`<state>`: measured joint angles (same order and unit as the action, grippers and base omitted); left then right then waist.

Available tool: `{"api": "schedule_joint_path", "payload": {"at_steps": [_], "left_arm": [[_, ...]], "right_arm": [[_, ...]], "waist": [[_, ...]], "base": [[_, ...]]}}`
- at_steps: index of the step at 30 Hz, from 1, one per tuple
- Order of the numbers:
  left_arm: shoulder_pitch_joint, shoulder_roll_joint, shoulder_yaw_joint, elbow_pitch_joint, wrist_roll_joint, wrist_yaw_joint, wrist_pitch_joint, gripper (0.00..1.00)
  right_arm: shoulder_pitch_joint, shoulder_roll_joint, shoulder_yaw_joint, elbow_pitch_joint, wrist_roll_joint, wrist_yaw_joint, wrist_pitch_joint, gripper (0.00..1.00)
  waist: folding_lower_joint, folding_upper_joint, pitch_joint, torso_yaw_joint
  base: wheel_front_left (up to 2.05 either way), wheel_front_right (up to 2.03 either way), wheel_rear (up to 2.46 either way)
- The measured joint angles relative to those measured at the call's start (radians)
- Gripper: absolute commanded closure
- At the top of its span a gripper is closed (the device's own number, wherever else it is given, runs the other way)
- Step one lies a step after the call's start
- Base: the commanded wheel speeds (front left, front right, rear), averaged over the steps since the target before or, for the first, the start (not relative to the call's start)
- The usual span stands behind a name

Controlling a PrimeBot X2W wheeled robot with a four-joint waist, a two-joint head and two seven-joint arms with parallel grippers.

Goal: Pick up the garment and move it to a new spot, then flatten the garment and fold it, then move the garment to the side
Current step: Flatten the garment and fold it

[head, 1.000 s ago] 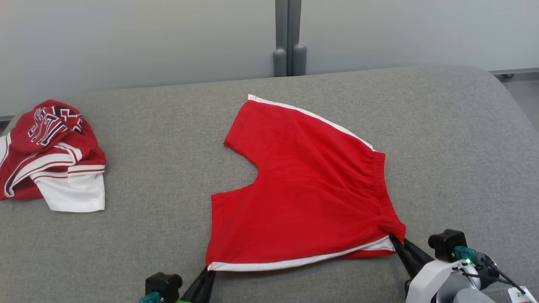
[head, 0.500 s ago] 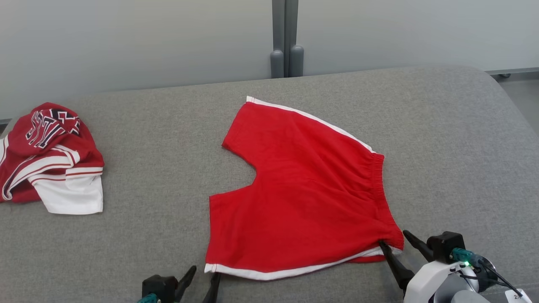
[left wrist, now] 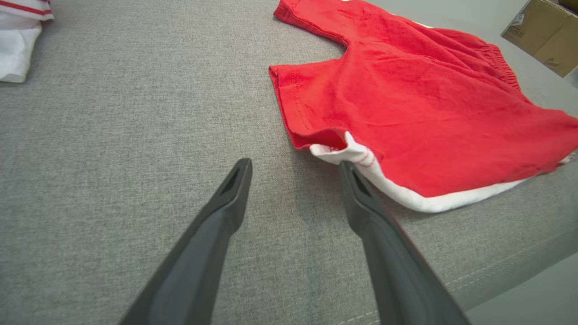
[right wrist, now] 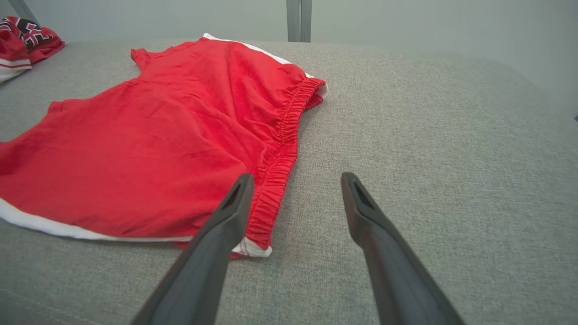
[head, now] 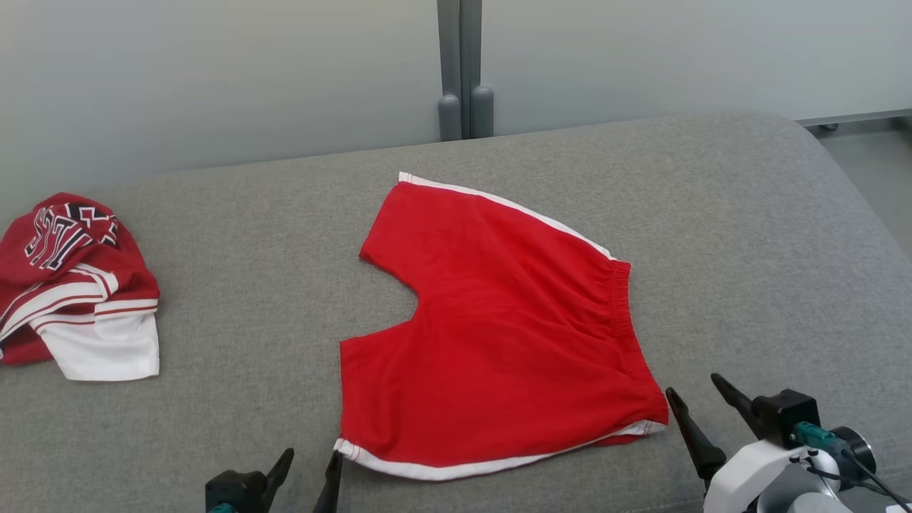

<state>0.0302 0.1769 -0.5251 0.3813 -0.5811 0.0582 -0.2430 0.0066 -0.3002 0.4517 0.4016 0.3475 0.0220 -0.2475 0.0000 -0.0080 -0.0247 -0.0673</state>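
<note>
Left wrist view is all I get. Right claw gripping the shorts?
Observer: No, the right claw is open beside the near corner of the waistband, with nothing pinched.
Operator: Far side flat?
Observer: Head view shows the shorts spread flat, both legs out, and the far leg's white stripe straight.
Operator: What's at my top left?
Observer: A crumpled red-and-white jersey with lettering. It lies apart from the shorts at the left end of the grey cushion.
</note>
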Motion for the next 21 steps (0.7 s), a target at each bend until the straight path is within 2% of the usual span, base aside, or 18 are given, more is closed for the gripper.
{"api": "schedule_joint_path", "payload": {"at_steps": [8, 14, 21], "left_arm": [[-0.005, 0.002, 0.034, -0.059, 0.021, 0.016, -0.005, 0.0], [-0.054, -0.019, 0.054, -0.1, 0.023, 0.028, -0.005, 0.0], [-0.065, -0.038, 0.093, -0.109, 0.022, 0.039, -0.006, 0.0]], "right_arm": [[0.003, -0.022, -0.094, -0.107, -0.015, -0.059, -0.003, 0.0], [0.0, -0.021, -0.13, -0.164, -0.035, -0.087, -0.004, 0.0], [-0.017, -0.004, -0.159, -0.211, -0.041, -0.103, -0.004, 0.0]], "waist": [[0.0, 0.0, -0.027, -0.016], [0.0, 0.0, -0.04, -0.017], [0.0, 0.0, -0.052, -0.028]], "base": [[0.0, 0.0, 0.0], [0.0, 0.0, 0.0], [0.0, 0.0, 0.0]]}}
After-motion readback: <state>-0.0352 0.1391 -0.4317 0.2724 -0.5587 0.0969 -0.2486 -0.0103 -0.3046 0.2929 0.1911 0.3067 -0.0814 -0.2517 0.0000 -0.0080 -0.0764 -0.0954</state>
